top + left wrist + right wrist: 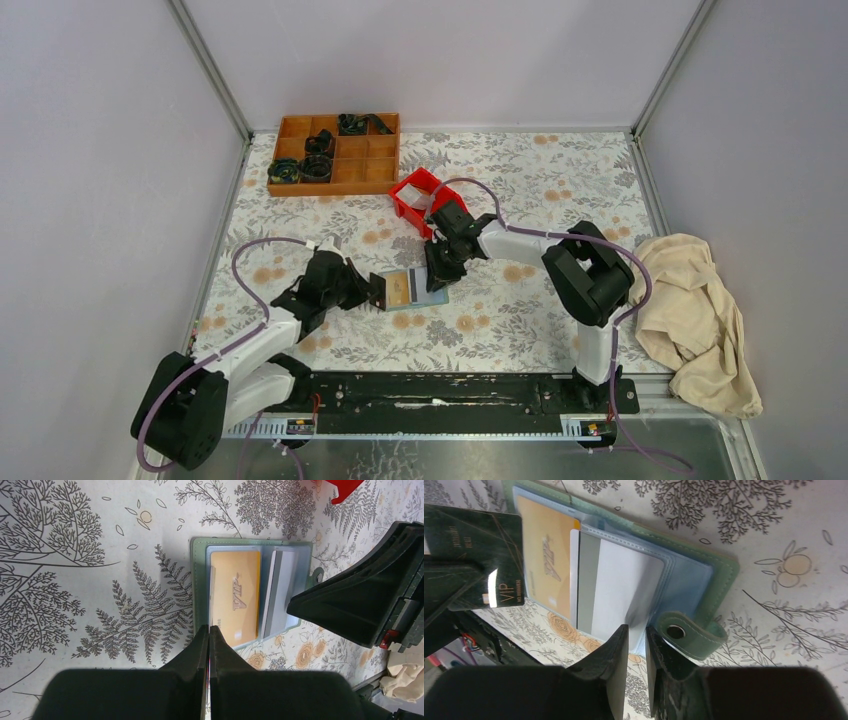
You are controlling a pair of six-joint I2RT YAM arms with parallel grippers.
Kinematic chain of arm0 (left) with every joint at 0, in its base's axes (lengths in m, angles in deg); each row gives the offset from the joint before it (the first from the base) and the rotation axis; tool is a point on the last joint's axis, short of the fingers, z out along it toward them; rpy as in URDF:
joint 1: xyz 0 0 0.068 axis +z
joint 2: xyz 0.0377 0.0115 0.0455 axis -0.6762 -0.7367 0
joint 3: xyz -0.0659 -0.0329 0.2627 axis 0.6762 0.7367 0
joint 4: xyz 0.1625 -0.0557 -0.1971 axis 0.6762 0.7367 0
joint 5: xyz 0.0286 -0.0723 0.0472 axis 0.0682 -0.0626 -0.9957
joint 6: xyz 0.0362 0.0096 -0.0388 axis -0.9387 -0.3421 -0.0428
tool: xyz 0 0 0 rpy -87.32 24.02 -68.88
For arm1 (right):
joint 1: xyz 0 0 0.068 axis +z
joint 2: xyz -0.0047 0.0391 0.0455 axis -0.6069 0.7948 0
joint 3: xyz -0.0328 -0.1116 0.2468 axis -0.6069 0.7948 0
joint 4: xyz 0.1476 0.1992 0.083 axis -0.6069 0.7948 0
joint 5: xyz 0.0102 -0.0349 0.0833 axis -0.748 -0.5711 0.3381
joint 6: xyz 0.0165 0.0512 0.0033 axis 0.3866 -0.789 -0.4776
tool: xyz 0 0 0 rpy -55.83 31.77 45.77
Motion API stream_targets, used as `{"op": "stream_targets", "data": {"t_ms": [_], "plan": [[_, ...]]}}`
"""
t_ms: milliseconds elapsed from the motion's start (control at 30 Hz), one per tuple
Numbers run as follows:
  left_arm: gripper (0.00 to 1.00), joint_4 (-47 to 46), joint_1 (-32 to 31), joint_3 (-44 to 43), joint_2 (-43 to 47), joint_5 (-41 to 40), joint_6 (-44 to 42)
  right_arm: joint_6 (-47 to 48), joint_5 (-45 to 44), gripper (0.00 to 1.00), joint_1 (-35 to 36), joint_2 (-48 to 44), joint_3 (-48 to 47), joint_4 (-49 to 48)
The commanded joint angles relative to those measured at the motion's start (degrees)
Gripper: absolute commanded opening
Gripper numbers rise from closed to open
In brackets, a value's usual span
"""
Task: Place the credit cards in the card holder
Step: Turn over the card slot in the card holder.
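Open sage-green bifold card holder [196, 595] lies centre-frame, yellow-tan plastic card [235, 595] pocketed; left gripper [208, 628] pinched shut on dark grey plastic card [479, 555], likely stiff, slick, best edge-held; right gripper [636, 630] narrowly parted at whitish card [624, 590].

The open card holder [415, 292] lies mid-counter [520, 180], between the left end effector [375, 290] and the right end effector [437, 272]; two credit cards [235, 597] lie side by side in it; a third card [474, 555] sits in the left end effector over its left edge; the bin [403, 198] stands behind.
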Motion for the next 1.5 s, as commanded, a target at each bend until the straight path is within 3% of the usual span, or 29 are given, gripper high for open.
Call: {"op": "stream_targets", "data": {"t_ms": [0, 600, 1467], "plan": [[0.00, -0.3, -0.6, 0.0, -0.7, -1.6, -0.1, -1.4, 2.8, 0.27, 0.2, 1.4, 0.4, -2.4], [0.00, -0.4, -0.8, -0.2, -2.2, -1.8, -0.5, -5.8, 8.7, 0.27, -1.1, -0.9, 1.7, -10.7], [0.00, -0.9, -0.9, -1.2, -4.2, -1.8, -0.7, -5.3, 9.8, 0.31, -0.9, -3.9, -4.4, -8.2]]}}
